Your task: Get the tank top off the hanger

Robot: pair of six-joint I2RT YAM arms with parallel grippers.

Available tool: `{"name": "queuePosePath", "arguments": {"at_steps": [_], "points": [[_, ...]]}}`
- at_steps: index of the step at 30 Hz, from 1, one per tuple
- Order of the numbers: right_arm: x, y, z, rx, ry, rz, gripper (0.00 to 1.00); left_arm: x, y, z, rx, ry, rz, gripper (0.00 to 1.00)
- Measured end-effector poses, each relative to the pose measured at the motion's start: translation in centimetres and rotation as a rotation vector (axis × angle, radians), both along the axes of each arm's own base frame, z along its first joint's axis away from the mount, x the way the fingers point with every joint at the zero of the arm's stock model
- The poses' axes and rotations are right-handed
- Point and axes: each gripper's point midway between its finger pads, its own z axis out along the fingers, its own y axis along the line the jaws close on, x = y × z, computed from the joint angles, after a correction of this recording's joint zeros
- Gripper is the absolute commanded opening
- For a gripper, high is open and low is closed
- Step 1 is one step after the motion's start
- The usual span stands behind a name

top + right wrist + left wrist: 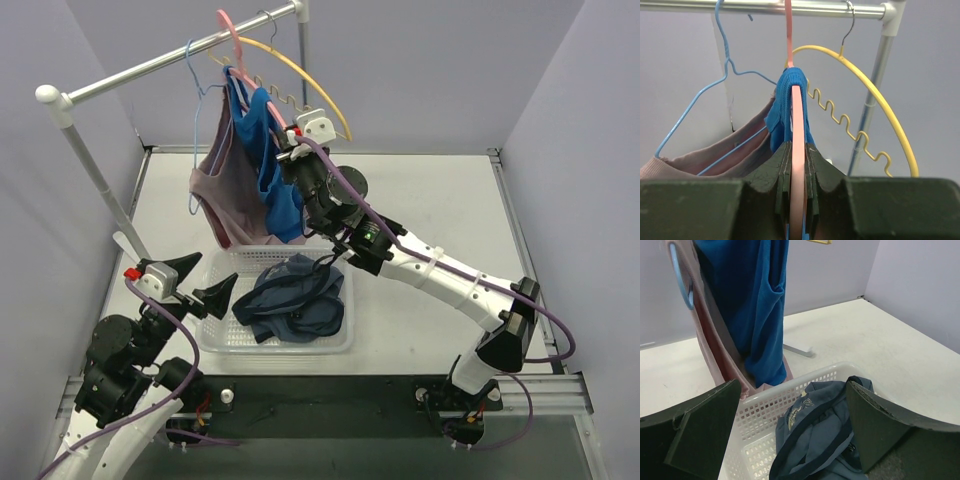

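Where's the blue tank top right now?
Top view, upper centre: the blue tank top hangs on the pink hanger, right of the mauve garment, by the right gripper.

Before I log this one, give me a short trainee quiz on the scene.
1. True or false: the right claw is shut on the pink hanger.
2. Which hanger carries no garment? A the blue hanger, B the pink hanger, C the yellow hanger.
3. Fill the gap: the left claw, beside the basket, has its jaws ____.
Key: 1 true; 2 C; 3 open.
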Motion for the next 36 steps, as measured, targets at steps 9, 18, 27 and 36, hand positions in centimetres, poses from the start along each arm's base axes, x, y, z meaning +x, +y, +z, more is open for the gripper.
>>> {"name": "queuePosePath", "arguments": {"at_steps": [9,18,27,36], "points": [[-0.2,-2.2,2.2,0.050,-0.056,-0.025,0.00,0.0,0.0,0.0,0.001,0.001,0.000,0.97],[-0.3,-2.5,2.4,0.037,-0.079,-0.004,0.00,0.3,-0.2,-0.3,0.009,0.014,0.000,0.97],[-0.2,-2.7,2.6,-0.006,-0.109,-0.010,0.00,0.6,-0.3,-0.6,0.016,0.026,0.000,0.97],[0.2,-3.3,2.9,-0.035,-0.130,-0.037,0.00,0.7,-0.4,-0.6,0.018,0.030,-0.001,0.97]]}}
